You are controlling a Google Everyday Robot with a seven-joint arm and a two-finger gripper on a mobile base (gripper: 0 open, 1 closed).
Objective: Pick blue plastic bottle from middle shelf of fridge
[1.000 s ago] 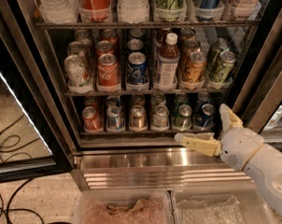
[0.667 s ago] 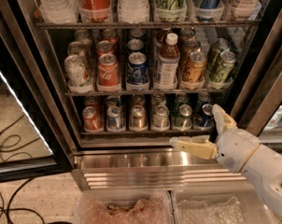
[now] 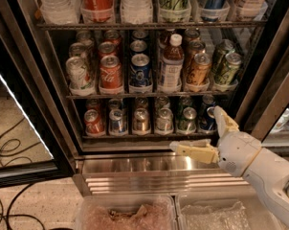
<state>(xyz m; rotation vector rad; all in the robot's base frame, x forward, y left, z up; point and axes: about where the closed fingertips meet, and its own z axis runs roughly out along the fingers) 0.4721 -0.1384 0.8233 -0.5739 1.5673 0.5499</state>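
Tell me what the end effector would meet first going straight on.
Probably the front cans on the bottom shelf, beyond the open end effector at lower right; the blue plastic bottle stands a shelf higher. Depth unclear.

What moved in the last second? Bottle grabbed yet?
Not yet. The gripper drifted slightly left, low in front of the fridge by the bottom row. It is open and holds nothing. The bottle stayed upright on the middle shelf, untouched. The cans are unchanged.
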